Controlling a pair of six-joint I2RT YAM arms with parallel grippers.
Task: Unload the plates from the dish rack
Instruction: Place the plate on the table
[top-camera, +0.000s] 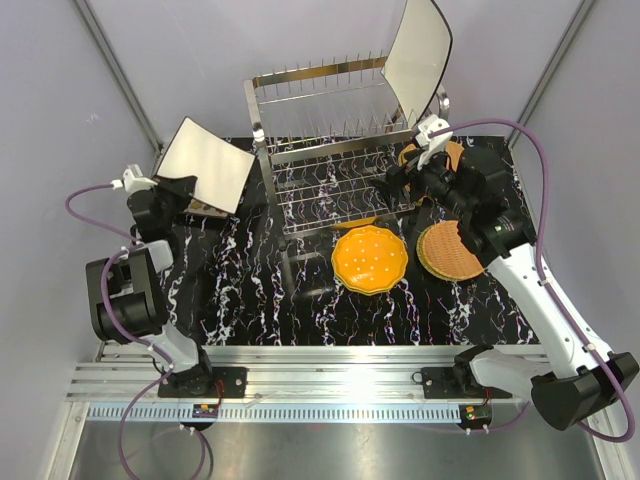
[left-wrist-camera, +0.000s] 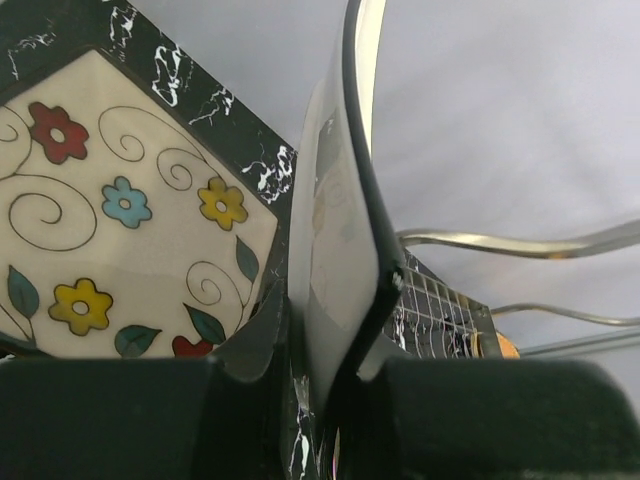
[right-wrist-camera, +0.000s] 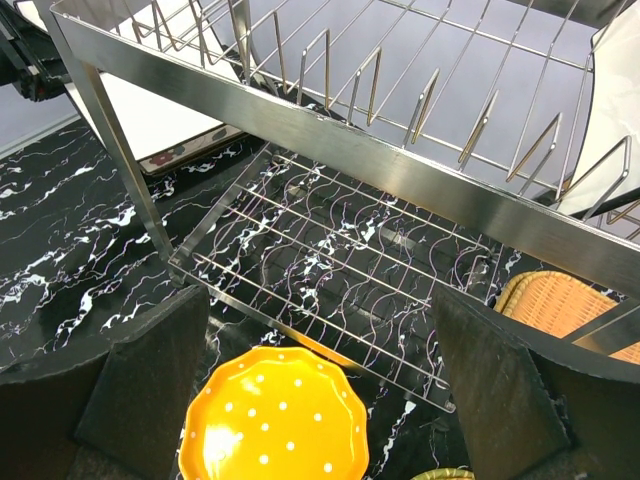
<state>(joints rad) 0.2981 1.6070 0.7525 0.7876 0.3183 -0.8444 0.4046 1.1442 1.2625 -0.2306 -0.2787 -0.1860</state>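
The steel wire dish rack (top-camera: 330, 130) stands at the back middle. One large square plate (top-camera: 415, 55) still stands upright at its right end, also visible in the right wrist view (right-wrist-camera: 615, 110). My left gripper (top-camera: 183, 190) is shut on the dark rim of another square plate (top-camera: 205, 165), held tilted left of the rack. Its edge (left-wrist-camera: 335, 250) runs between my left jaws (left-wrist-camera: 325, 340). Under it a flowered square plate (left-wrist-camera: 120, 220) lies flat. My right gripper (top-camera: 397, 178) hovers open and empty at the rack's right front (right-wrist-camera: 320, 370).
An orange dotted plate (top-camera: 370, 258) and a tan woven plate (top-camera: 450, 250) lie on the black marbled mat (top-camera: 250, 290) in front of the rack. Another woven plate (top-camera: 452, 155) lies behind my right wrist. An orange sliver (top-camera: 355, 222) shows under the rack's lower tier.
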